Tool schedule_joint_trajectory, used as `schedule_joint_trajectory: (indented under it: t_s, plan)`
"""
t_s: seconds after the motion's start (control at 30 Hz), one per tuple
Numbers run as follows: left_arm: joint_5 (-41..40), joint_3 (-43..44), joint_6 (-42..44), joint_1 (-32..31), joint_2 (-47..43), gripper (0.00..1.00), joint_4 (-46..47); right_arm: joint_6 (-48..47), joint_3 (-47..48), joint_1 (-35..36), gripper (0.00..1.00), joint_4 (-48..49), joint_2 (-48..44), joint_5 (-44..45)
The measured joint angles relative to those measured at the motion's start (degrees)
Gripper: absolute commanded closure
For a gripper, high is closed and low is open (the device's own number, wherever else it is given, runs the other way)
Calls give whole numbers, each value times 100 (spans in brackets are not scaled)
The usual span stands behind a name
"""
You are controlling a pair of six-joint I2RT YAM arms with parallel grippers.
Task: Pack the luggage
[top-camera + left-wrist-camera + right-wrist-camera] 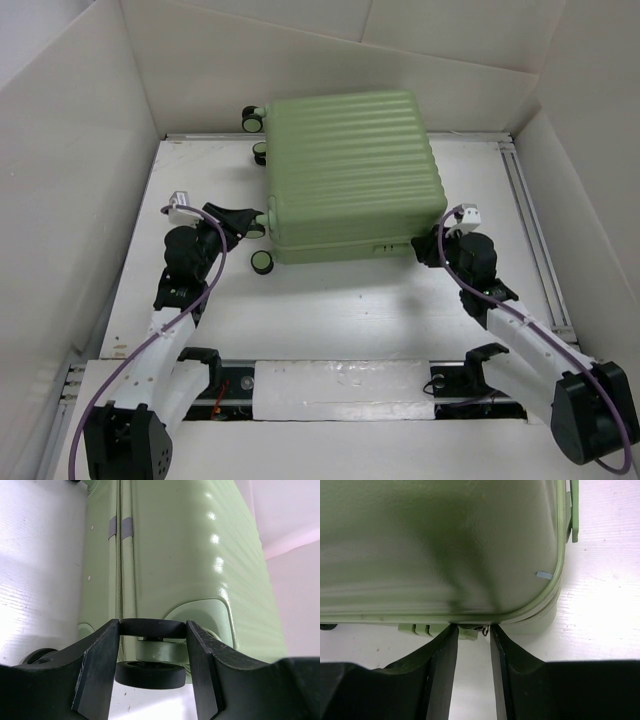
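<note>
Overhead, the luggage [350, 170] lies flat and closed at the far middle of the table [330, 320], its contents hidden. The left wrist view shows the left gripper [152, 625] clamped across a black-and-green wheel [150, 675] at the case's near-left corner. The right wrist view shows the right gripper [472, 630] at the case's seam: jaws narrowly apart, tips flanking a small dark metal zipper pull; cannot tell whether they pinch it.

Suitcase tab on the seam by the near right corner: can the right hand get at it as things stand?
Probably yes. The right hand sits square to the suitcase with one finger on each side of the small dark metal zipper tab, jaws apart, and nothing shows between them and it.
</note>
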Motion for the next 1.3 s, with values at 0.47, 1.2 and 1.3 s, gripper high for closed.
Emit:
schedule_joint_trajectory:
  t_s: [0.47, 1.2, 1.3]
  plan:
    - [83, -7, -68, 22, 195, 100, 219, -2, 11, -11, 100, 118, 302, 118]
    - [133, 9, -170, -63, 647, 100, 758, 234, 629, 2739, 100, -413, 133, 190]
    - [302, 7, -249, -105, 671, 100, 807, 498, 726, 3274, 100, 72, 634, 133]
